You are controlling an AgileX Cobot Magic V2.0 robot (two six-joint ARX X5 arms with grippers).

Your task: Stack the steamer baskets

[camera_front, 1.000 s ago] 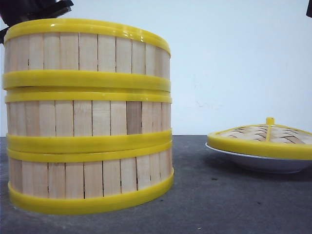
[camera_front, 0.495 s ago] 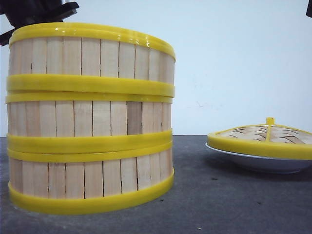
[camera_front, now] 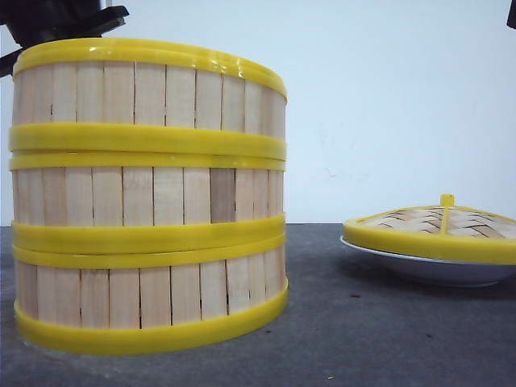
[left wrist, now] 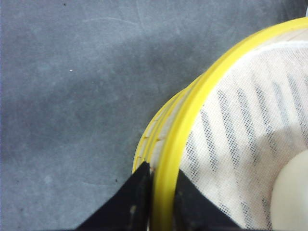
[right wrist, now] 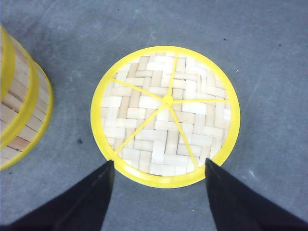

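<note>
Left claw (left wrist: pixel 155 202): black fingers clamped on the yellow rim of the top steamer basket (camera_front: pixel 149 97), one finger inside the wall and one outside, the arm reaching down from above at the stack's far left side. Steamer baskets: three, stacked upright in one column on the dark grey worktop (camera_front: pixel 363 322), left of centre, the top one seated slightly askew on the middle one. Right claw (right wrist: pixel 159 192): fingers spread wide and gripping nothing, held above the woven lid (right wrist: pixel 166 115), which rests on a white plate (camera_front: pixel 427 266) well apart from the stack.
</note>
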